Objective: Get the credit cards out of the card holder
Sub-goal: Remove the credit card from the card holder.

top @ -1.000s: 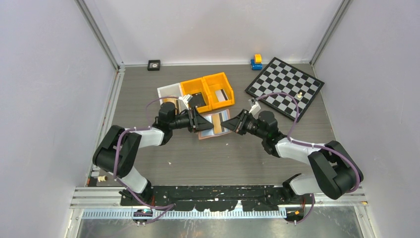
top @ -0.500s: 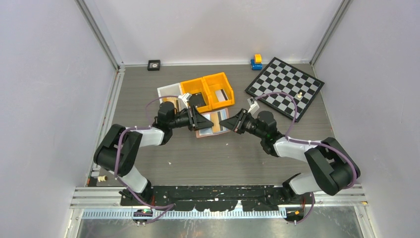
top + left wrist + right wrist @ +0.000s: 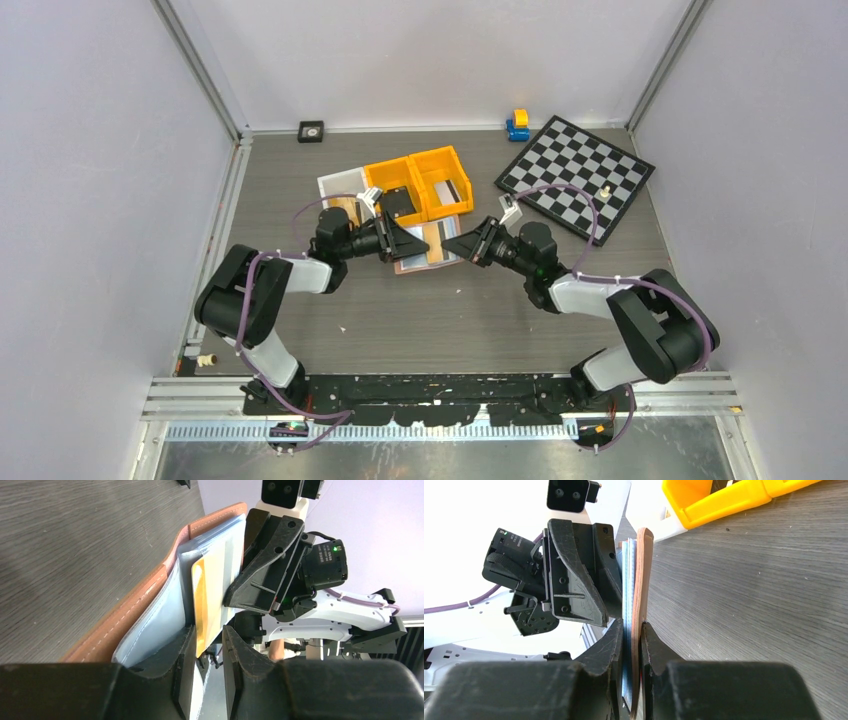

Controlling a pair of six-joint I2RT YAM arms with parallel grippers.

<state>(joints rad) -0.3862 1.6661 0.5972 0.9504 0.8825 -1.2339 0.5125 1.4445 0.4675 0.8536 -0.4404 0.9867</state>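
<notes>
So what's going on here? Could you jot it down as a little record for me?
Card holder: open, between the two hands
Right hand: clamped on the holder's edge
Left hand: fingers either side of a card; grip unclear
Card: yellow and white, sticking partly out of a clear pocket
Nearby: orange bins, chessboard
</notes>
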